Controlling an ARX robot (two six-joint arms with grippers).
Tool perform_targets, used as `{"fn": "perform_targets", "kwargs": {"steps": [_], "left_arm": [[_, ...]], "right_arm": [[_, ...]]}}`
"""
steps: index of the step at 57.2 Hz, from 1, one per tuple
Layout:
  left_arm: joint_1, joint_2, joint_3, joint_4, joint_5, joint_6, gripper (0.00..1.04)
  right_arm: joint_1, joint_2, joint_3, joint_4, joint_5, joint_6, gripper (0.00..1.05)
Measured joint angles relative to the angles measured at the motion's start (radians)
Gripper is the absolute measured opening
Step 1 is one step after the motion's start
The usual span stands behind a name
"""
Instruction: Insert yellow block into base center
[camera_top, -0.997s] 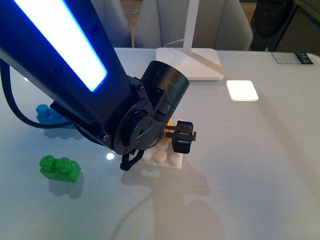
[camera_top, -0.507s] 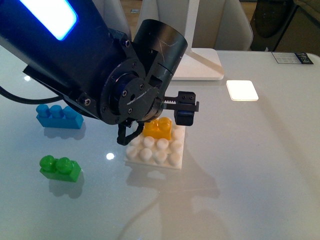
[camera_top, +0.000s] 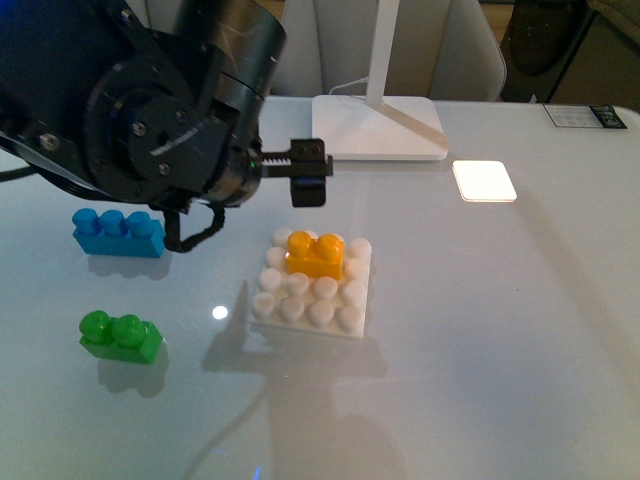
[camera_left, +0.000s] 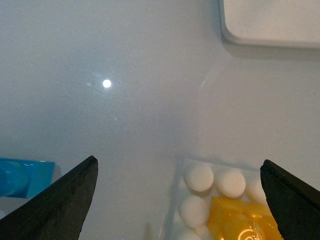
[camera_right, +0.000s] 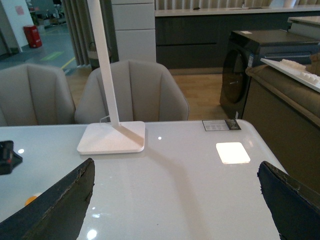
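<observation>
Nearest you on the bench (camera_top: 480, 380), the green two-stud brick (camera_top: 121, 337) lies at the left, well apart from the work. Past it, the base (camera_top: 312, 287) sits mid-bench with the yellow block (camera_top: 316, 254) on its studs, two rows back from the near edge and roughly centred, so you can judge the insertion done or nearly so; how firmly it is seated you cannot tell. The blue three-stud brick (camera_top: 118, 232) rests at the left. The left pincer (camera_top: 310, 176) hangs above and behind the base, clear of the block, which suits a release. Its wrist view shows what the front cannot: the left pincer's fingers (camera_left: 60, 200) stand wide apart, empty. The right pincer (camera_right: 175, 200), also spread and empty, faces the lamp foot (camera_right: 112, 137) at the far side.
</observation>
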Motion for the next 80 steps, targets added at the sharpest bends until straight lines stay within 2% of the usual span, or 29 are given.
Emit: {"fn": "perform_targets", "kwargs": {"steps": [20,39,40,44,48,58,66,68,80], "left_arm": [[0.15,-0.268,-0.244,0.138,0.021,-0.019,0.97],[0.237,-0.495,-0.476,0.294,0.08,-0.026,0.97],[0.241,-0.495,-0.485,0.32,0.09,-0.006,0.96],[0.273,-0.52,-0.625,0.686,0.126,0.162,0.78],[0.286,-0.579,-0.703,0.814,0.141,0.257,0.66],[0.311,-0.719,-0.827,0.824,0.167,0.339,0.34],[0.336,-0.851,-0.918,0.779,0.193,0.351,0.03],[0.361,-0.883,-0.935,0.763,0.234,0.356,0.03],[0.392,-1.057,-1.011,0.661,0.246,0.357,0.03]], "right_arm": [[0.0,0.0,0.0,0.0,0.0,0.0,0.96],[0.0,0.0,0.0,0.0,0.0,0.0,0.96],[0.0,0.0,0.0,0.0,0.0,0.0,0.96],[0.0,0.0,0.0,0.0,0.0,0.0,0.96],[0.0,0.0,0.0,0.0,0.0,0.0,0.96],[0.0,0.0,0.0,0.0,0.0,0.0,0.96],[0.0,0.0,0.0,0.0,0.0,0.0,0.96],[0.0,0.0,0.0,0.0,0.0,0.0,0.96],[0.0,0.0,0.0,0.0,0.0,0.0,0.96]]}}
